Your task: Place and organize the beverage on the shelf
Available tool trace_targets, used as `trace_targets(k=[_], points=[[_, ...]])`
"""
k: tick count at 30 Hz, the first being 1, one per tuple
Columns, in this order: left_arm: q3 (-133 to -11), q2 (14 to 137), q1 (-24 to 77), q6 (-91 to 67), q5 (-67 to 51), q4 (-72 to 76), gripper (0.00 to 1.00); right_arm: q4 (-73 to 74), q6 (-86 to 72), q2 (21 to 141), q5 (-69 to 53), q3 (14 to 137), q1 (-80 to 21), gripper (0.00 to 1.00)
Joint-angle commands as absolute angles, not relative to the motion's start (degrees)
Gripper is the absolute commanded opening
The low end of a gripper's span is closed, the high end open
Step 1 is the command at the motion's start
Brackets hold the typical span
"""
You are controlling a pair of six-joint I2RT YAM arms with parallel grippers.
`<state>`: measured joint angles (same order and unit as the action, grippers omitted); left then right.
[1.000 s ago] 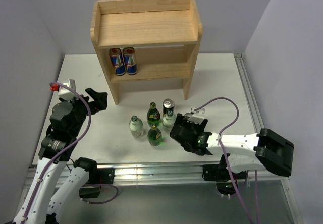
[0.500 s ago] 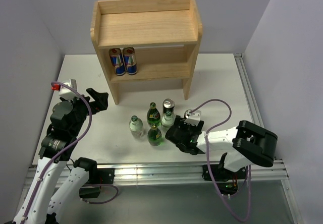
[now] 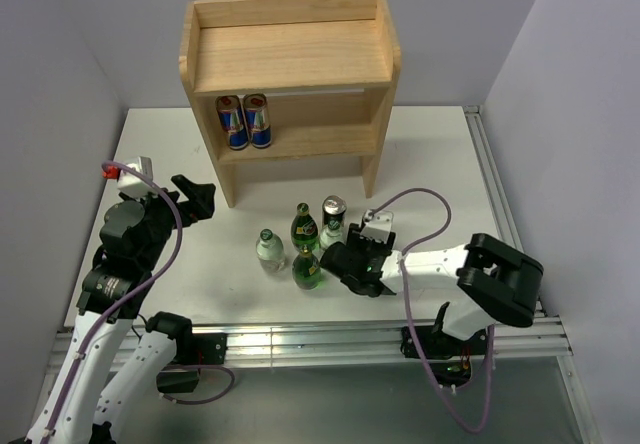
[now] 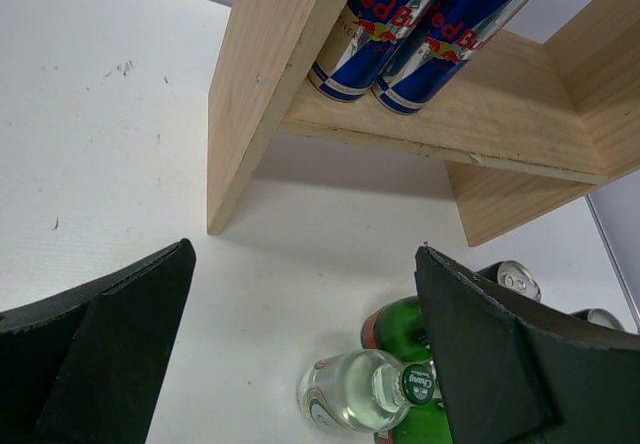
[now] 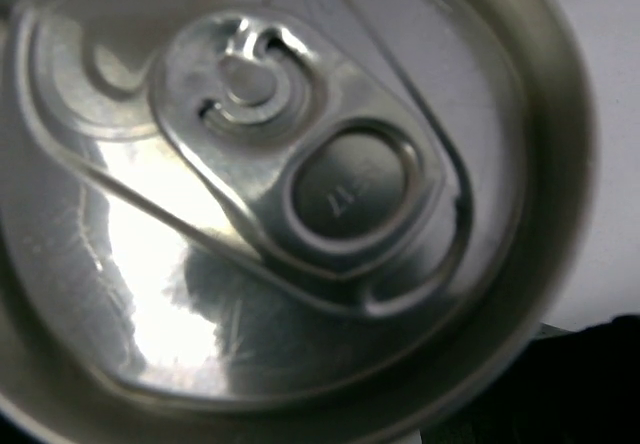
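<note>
The light wooden shelf (image 3: 285, 9) stands at the back, with two blue Red Bull cans (image 3: 244, 121) on its lower tier. In front of it on the table stand two green bottles (image 3: 305, 226), two clear bottles (image 3: 268, 249) and a silver can (image 3: 333, 214). My right gripper (image 3: 343, 256) lies low, shut on another can, right of the silver one. That can's lid (image 5: 290, 194) fills the right wrist view. My left gripper (image 3: 195, 199) hangs open at the left. In its wrist view a clear bottle (image 4: 360, 392) is below the open left gripper (image 4: 302, 254).
The shelf's top board (image 3: 290, 59) holds nothing. The shelf's left side panel (image 4: 260, 84) stands on the table ahead of the left gripper. White walls close in at left and right, and a metal rail (image 3: 490, 164) runs along the table's right edge.
The right gripper has closed on a can. The left arm and the bottles have not moved.
</note>
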<state>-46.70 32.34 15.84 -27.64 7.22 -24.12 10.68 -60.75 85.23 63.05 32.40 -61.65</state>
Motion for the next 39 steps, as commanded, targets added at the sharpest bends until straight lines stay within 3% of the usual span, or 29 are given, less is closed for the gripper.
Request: trace_targets(k=[1,8,13,21,29,39], points=[[-46.58,31.9,15.64,-26.28,5.98,-21.62,0.99,19.5,-59.0,77.01,67.33,40.86,-62.58,0.0],[-47.02,32.43,14.94,-25.58,3.96,-22.32,0.99,18.02,-35.71,61.09,63.73,54.65,-62.84,0.0],[-47.37,33.22,13.98,-25.14,2.55,-22.85,0.99,2.65,-13.75,54.23,53.45,60.9,-63.54,0.0],[-46.85,32.08,12.13,-24.79,0.53,-22.06,0.99,7.99,8.84,72.75,54.15,95.03,-63.11,0.0],[-47.11,32.43,11.87,-24.61,0.53,-22.5,0.99,18.54,17.92,93.42,53.0,132.85,-57.49,0.0],[-47.2,32.69,11.78,-24.17,-1.32,-22.68,0.99,22.84,9.33,96.15,44.66,134.56,-45.19,0.0]])
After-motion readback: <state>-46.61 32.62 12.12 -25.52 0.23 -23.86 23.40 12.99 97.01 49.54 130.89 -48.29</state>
